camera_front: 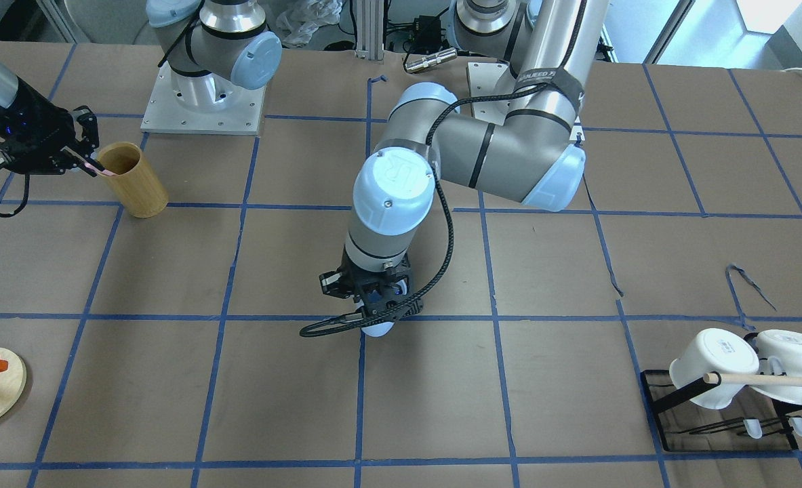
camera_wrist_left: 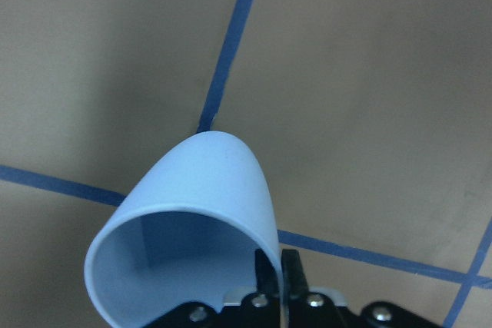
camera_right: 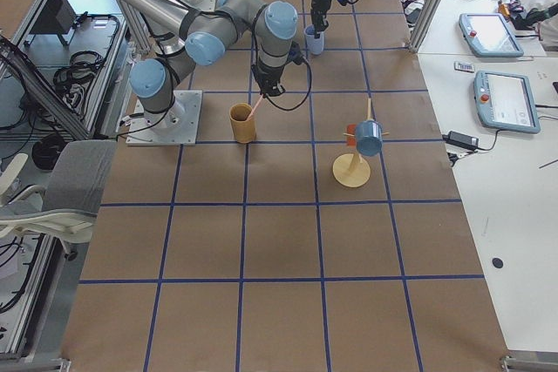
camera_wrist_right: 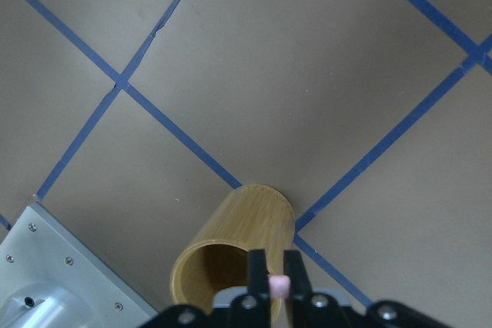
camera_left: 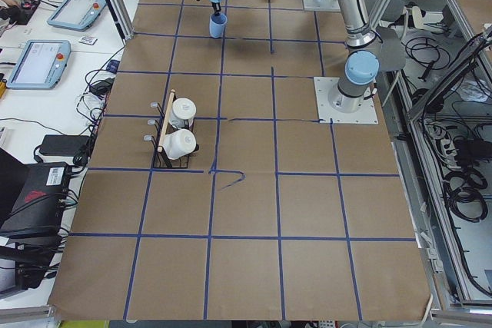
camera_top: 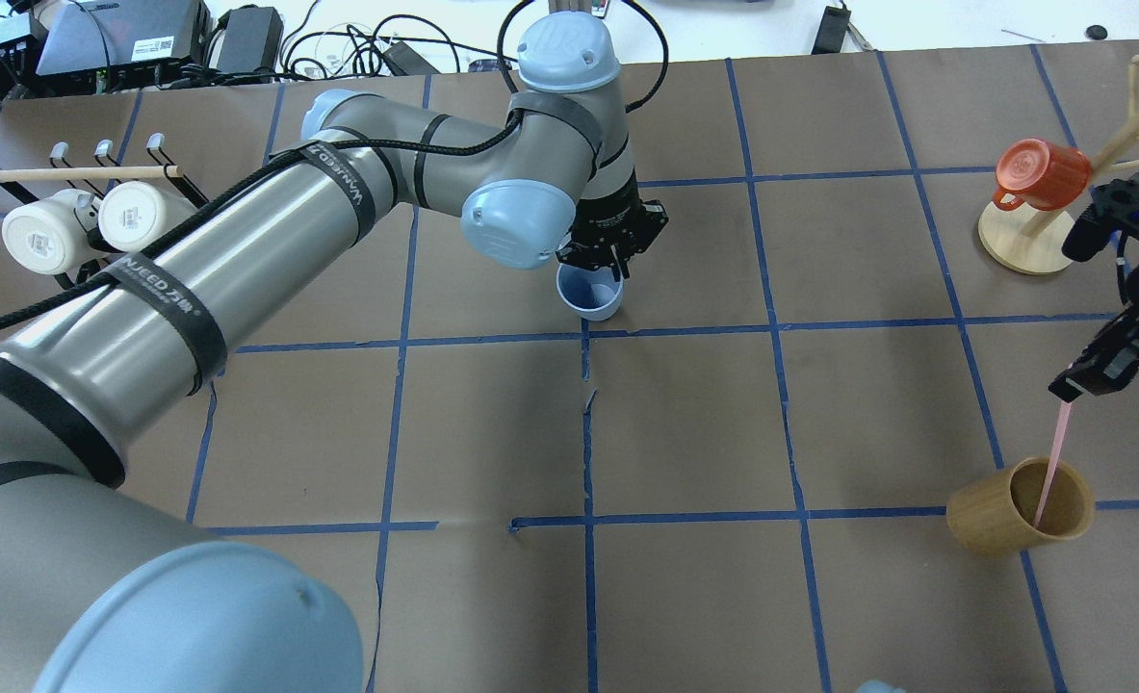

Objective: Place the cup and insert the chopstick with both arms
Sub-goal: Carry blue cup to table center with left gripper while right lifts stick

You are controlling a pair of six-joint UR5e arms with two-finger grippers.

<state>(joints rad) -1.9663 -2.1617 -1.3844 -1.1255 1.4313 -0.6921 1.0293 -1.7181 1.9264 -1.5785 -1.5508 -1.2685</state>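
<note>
My left gripper (camera_top: 600,268) is shut on the rim of the light blue cup (camera_top: 588,294), one finger inside and one outside. It holds the cup near the table's middle, by a blue tape crossing. I cannot tell whether the base touches the table. The cup fills the lower left of the left wrist view (camera_wrist_left: 192,213) and shows under the gripper (camera_front: 380,310) in the front view (camera_front: 378,330). My right gripper (camera_top: 1074,383) is shut on the top of the pink chopstick (camera_top: 1053,460). The stick's lower end is inside the tan wooden cylinder (camera_top: 1017,507). The stick's end (camera_wrist_right: 278,287) shows between the fingers above the cylinder (camera_wrist_right: 231,251).
A black rack (camera_top: 68,274) with two white mugs (camera_top: 78,217) and a wooden rod (camera_top: 83,173) stands at the far left. An orange mug (camera_top: 1041,173) hangs on a wooden mug tree (camera_top: 1022,245) at the far right, just beyond my right arm.
</note>
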